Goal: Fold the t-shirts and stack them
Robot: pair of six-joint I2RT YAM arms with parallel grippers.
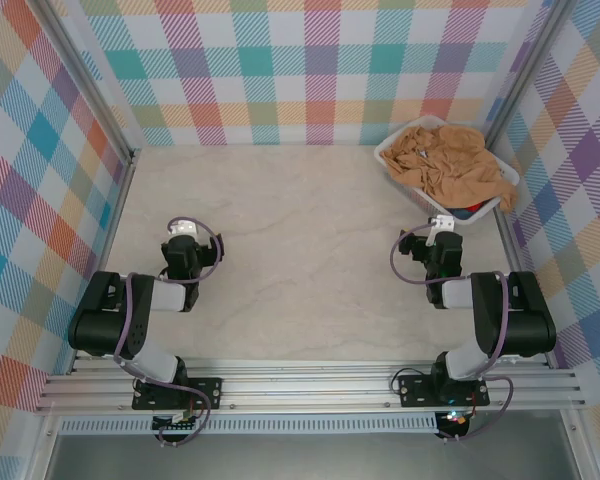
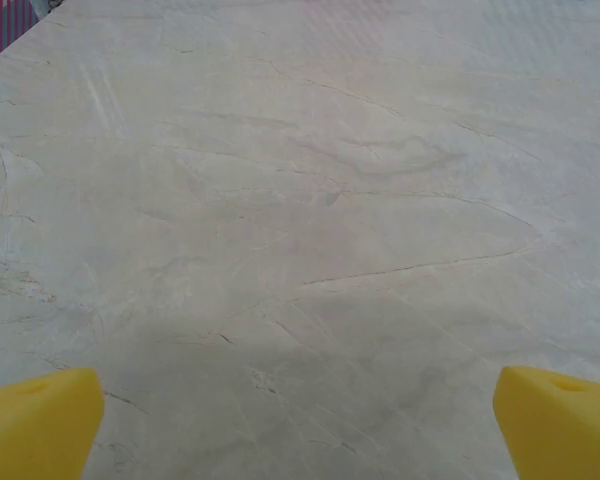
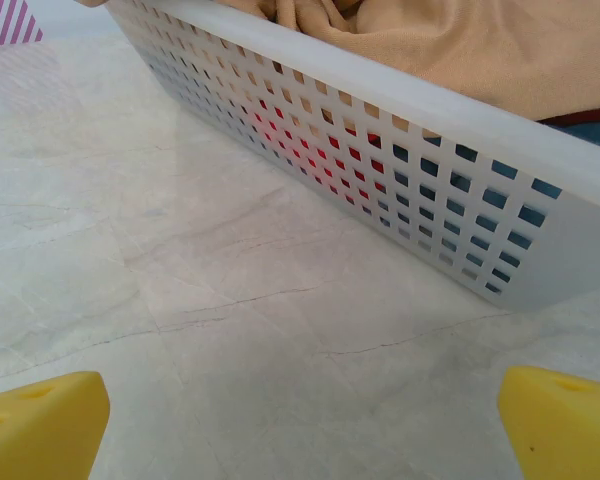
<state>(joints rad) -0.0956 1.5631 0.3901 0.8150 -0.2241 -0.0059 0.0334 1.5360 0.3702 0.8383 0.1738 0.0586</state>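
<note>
2 arms sit folded at the near edge of the pale marble-look table (image 1: 310,250). Left gripper (image 1: 184,228): jaws wide, nothing held, bare tabletop ahead. Right gripper (image 1: 442,224): jaws wide, empty, facing the white lattice basket (image 1: 388,157) just beyond it in the far right corner. The basket wall stands between gripper and cloth. Tan-orange t-shirt (image 1: 448,165) lies crumpled on top, draping over the right rim. Red t-shirt (image 3: 298,140) lies underneath, glimpsed through the holes. Plaid walls (image 1: 280,70) stand behind.
</note>
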